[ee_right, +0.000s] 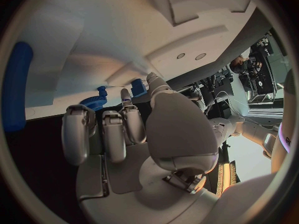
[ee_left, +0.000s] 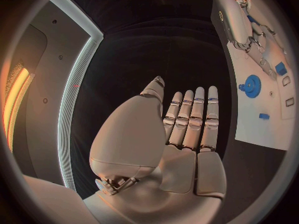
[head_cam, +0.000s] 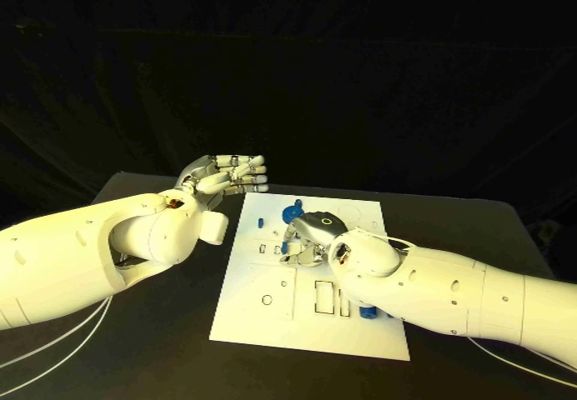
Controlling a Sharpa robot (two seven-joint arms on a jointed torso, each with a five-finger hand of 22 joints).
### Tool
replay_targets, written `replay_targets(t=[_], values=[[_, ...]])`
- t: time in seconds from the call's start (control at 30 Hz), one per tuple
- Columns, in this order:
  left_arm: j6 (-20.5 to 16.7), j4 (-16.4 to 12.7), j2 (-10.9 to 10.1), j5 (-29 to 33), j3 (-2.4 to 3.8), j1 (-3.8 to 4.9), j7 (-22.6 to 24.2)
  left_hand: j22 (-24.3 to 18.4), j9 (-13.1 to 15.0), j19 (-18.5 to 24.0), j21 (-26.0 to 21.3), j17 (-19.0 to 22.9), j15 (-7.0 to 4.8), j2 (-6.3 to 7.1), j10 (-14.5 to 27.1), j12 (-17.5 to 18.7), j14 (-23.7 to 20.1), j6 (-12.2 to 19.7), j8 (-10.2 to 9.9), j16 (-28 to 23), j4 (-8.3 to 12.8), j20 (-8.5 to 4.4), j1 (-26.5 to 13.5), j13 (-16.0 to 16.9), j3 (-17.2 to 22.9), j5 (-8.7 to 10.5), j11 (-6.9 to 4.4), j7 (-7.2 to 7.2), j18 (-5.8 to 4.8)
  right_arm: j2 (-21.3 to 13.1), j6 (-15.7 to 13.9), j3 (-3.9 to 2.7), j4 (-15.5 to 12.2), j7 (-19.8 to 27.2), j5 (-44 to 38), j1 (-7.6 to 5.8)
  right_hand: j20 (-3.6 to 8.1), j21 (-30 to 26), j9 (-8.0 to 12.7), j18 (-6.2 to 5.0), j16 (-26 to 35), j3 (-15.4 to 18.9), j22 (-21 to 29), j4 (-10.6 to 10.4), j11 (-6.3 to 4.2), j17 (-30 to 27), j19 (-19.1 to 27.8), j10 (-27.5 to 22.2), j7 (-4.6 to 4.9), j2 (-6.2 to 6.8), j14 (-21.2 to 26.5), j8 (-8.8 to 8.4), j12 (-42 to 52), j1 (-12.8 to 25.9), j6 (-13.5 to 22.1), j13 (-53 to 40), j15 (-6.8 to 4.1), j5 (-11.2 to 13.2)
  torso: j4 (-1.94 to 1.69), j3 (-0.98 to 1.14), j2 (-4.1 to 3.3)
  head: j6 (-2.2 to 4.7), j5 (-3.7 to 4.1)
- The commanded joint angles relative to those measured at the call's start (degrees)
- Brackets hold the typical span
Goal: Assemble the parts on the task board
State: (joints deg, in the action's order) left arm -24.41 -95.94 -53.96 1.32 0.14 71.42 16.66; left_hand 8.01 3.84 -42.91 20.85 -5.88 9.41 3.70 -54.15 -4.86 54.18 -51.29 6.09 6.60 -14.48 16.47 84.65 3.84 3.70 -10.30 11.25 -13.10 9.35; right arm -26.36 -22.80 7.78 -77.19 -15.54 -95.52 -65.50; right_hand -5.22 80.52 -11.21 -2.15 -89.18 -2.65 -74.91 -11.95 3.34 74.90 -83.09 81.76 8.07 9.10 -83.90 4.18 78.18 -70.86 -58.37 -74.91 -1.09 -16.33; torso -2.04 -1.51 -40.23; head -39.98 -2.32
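While the right hand hovers low over the middle of the board, fingers curled with a small blue block between them, a blue gear sits at its twelve o'clock. Placing the block seems the step in hand; next comes the release. The left hand waits spread and empty, at the board's eleven o'clock.

Task board: white plate marked with small black-outlined rectangles and circles, set on a black table. Parts: a blue gear toward 12 o'clock on the board, a small blue piece beside it, and a blue piece at the 4 o'clock edge. Both arms are finished in white, the left hand and right hand in silver and white.
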Motion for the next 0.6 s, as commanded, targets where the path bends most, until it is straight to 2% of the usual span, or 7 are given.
replay_targets(t=[0.03,0.23,0.4,0.53,0.6], values=[[1.00,-0.03,0.05,-0.20,0.04,0.04,0.17,-0.09,-0.01,-0.12,0.30,-0.08,-0.06,-0.07,0.17,0.21,0.40,0.01,-0.32,-0.37,0.11,0.01,0.40,-0.02,-0.08,0.28,-0.13,-0.08,0.87,-0.37,-1.37,0.02,-0.65,-0.56,-0.31,0.04,-0.42,-0.36,0.07,-0.58,0.36,1.69,-7.31,-0.94,0.12,12.73,0.15,-0.68,0.05,0.14,-5.49,-0.24,-0.52,0.63,0.68,-4.30,0.54,-0.92,0.00,0.01,0.01,0.01,-0.01],[0.99,0.13,0.06,-0.20,0.04,0.04,0.18,-0.10,-0.02,-0.11,0.29,-0.08,-0.06,-0.07,0.19,0.23,0.39,0.03,-0.33,-0.39,0.11,0.01,0.41,-0.03,-0.08,0.28,-0.13,-0.07,0.87,-1.38,-3.61,0.00,-2.08,-0.71,-0.27,0.03,-0.83,-1.30,0.23,-0.76,0.72,7.27,-6.87,-4.54,0.67,12.06,0.60,-1.82,0.70,0.45,-5.31,-0.37,-1.58,-1.05,2.84,-3.21,0.99,-1.31,0.07,0.01,0.04,0.14,0.05],[1.10,0.36,0.12,-0.20,0.04,0.04,0.03,-0.10,-0.02,-0.09,0.28,-0.08,-0.05,-0.08,0.23,0.26,0.38,0.05,-0.35,-0.41,0.12,0.02,0.42,-0.03,-0.08,0.28,-0.12,-0.05,0.86,-3.15,-6.19,-0.14,-4.37,-0.52,0.06,-0.19,-0.96,-1.33,0.52,-0.76,0.74,8.40,-6.93,-4.80,0.91,12.04,0.56,-2.19,0.96,0.57,-5.30,-0.43,-2.01,-1.75,3.80,-2.75,1.18,-1.48,0.06,0.02,0.12,0.39,0.19],[1.40,0.94,0.29,-2.34,0.03,0.04,-2.01,-0.07,0.03,-0.41,0.47,-0.26,-0.24,-0.13,-0.19,0.11,1.08,-0.21,-0.27,-0.18,0.24,-0.06,0.60,0.05,-0.05,0.27,-0.27,-0.03,0.98,-6.30,-8.38,-0.63,-8.15,1.08,2.36,-0.99,-1.02,-1.41,0.56,-0.78,0.69,8.39,-6.93,-4.74,0.86,12.14,0.55,-1.95,0.87,-0.15,-5.33,-0.03,-1.74,-2.51,3.49,-2.87,1.19,-2.22,0.01,0.01,0.23,0.68,0.48],[2.50,1.65,0.51,-5.39,0.02,0.04,-4.91,0.39,0.22,-2.69,1.79,-1.09,-1.39,-0.38,-4.36,-1.93,4.42,-1.45,0.27,1.42,0.00,-0.68,0.26,0.88,-0.13,0.31,-1.35,0.54,1.15,-8.51,-9.45,-0.86,-10.21,3.40,5.78,-1.88,-1.02,-3.01,0.64,-1.19,1.41,8.45,-5.80,-4.72,0.83,10.78,1.60,-2.15,0.85,-0.42,-4.96,0.09,-2.03,-2.89,3.45,-2.56,1.15,-3.22,0.03,0.07,0.40,0.93,0.66]])
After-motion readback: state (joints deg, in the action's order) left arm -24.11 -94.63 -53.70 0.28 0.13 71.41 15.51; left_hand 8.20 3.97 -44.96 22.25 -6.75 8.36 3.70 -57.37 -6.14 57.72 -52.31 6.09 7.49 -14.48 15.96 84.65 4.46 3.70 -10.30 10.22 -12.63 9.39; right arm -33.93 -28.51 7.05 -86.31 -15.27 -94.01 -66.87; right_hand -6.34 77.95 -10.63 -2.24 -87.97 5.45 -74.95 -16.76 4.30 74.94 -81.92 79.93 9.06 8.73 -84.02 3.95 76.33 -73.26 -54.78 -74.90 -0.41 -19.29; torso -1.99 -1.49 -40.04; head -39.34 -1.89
